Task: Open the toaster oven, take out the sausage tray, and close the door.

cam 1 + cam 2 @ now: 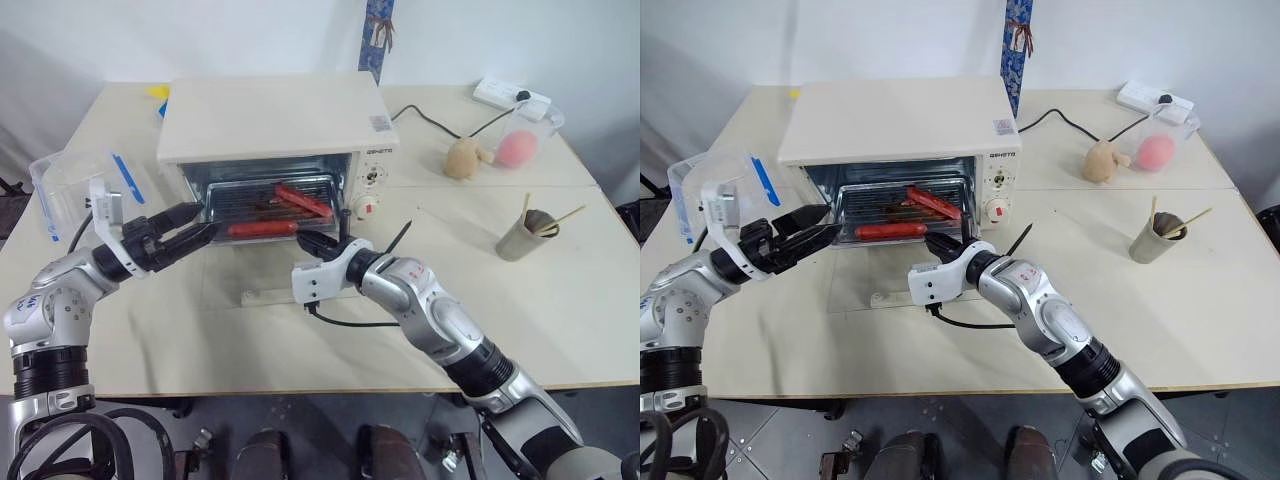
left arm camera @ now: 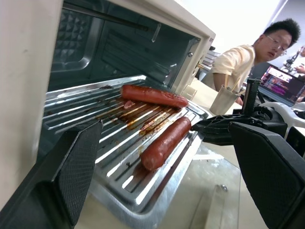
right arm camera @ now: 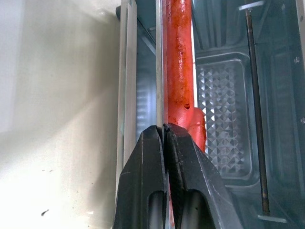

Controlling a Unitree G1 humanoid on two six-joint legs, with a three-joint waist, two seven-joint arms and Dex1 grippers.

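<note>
The cream-white toaster oven [image 1: 270, 115] stands on the table with its glass door [image 1: 225, 290] folded down flat in front of it. The silver sausage tray [image 1: 230, 205] sits in the opening, its front edge [image 2: 143, 200] sticking out over the door. Two red sausages [image 1: 262, 228] lie on it. My right gripper [image 1: 305, 241] is shut on the tray's front right rim [image 3: 158, 71]. My left gripper [image 1: 200, 222] hangs open at the tray's front left corner, its fingers [image 2: 78, 162] apart from the metal.
A clear plastic box with blue clips [image 1: 75, 190] stands left of the oven. To the right are a paper cup with sticks [image 1: 525, 235], a tan lump [image 1: 462, 158], a clear jug holding something pink [image 1: 520, 145], and a power strip [image 1: 510, 95]. A person [image 2: 248, 57] sits beyond the table.
</note>
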